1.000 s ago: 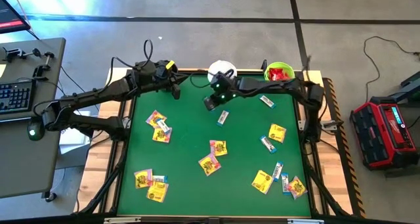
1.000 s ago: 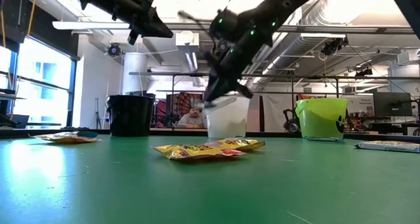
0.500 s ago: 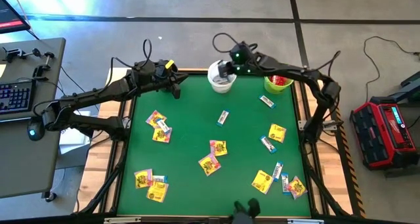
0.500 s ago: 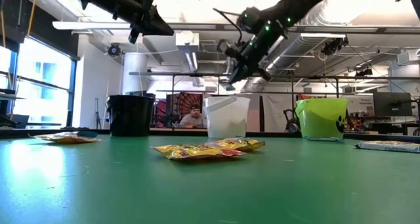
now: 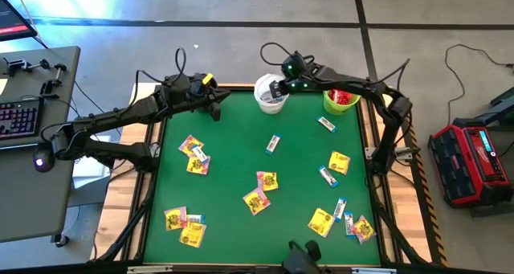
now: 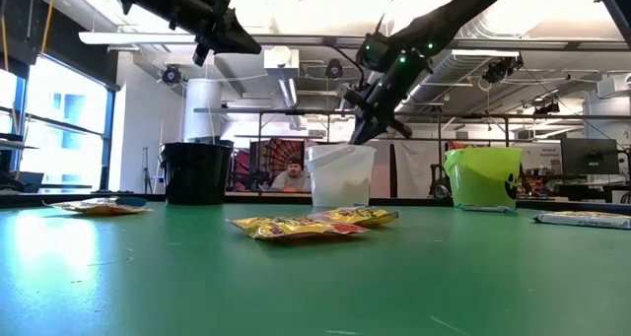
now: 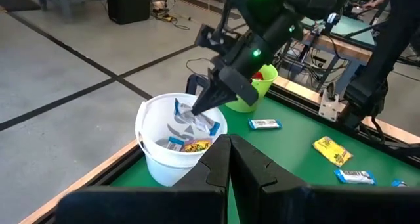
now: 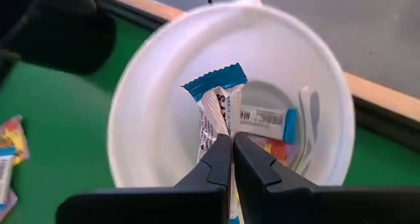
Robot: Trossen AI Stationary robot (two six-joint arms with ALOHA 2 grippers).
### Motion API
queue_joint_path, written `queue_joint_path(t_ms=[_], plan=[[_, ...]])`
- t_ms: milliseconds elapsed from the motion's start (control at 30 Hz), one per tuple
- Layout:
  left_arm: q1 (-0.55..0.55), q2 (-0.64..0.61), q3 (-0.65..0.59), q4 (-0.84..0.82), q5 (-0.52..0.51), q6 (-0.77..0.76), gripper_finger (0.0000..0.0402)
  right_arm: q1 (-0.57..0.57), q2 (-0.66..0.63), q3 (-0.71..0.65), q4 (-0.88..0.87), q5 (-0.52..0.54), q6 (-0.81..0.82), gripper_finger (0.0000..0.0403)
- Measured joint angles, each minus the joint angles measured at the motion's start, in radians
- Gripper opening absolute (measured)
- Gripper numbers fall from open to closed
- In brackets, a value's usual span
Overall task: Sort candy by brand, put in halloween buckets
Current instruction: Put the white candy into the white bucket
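We see the right gripper (image 8: 231, 142) over the round white plastic bucket (image 5: 271, 94) at the green tabletop's (image 5: 233, 161) far edge, jaws clamped on a slim white-and-blue wrapped candy packet (image 8: 215, 109). The left gripper (image 7: 230, 159) waits nearby, jaws closed.

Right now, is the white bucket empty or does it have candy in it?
Not empty. The white bucket stands upright with a white-and-blue packet lying at its bottom, and the right gripper holds another packet above it.

Green table (image 5: 233, 145) — scattered candy (image 5: 257, 200), three halloween buckets (image 5: 271, 95).
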Motion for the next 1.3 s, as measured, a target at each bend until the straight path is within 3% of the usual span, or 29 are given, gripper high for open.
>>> queue_joint_path(t_ms=[267, 567, 700, 967, 1067, 1300], plan=[[0.000, 0.000, 0.000, -0.039, 0.004, 0.003, 0.0000, 0.021, 0.015, 0.000, -0.033, 0.013, -0.045, 0.0009], [0.000, 0.000, 0.000, -0.121, 0.041, 0.044, 0.0000, 0.022, 0.006, 0.000, -0.032, 0.006, -0.067, 0.0125], [-0.001, 0.000, 0.000, -0.182, 0.078, 0.060, 0.0000, 0.022, -0.042, 0.000, -0.018, 0.004, -0.087, 0.0158], [-0.059, -0.002, 0.000, -0.413, 0.171, 0.209, 0.0000, 0.052, -0.195, 0.000, -0.006, 0.001, -0.184, 0.0158], [-0.098, -0.002, 0.000, -0.518, 0.166, 0.300, 0.0000, 0.084, -0.230, -0.001, -0.005, -0.015, -0.255, 0.0154], [-0.132, 0.003, 0.000, -0.729, 0.078, 0.536, 0.0000, 0.156, -0.236, -0.101, 0.042, -0.097, -0.238, 0.0168]])
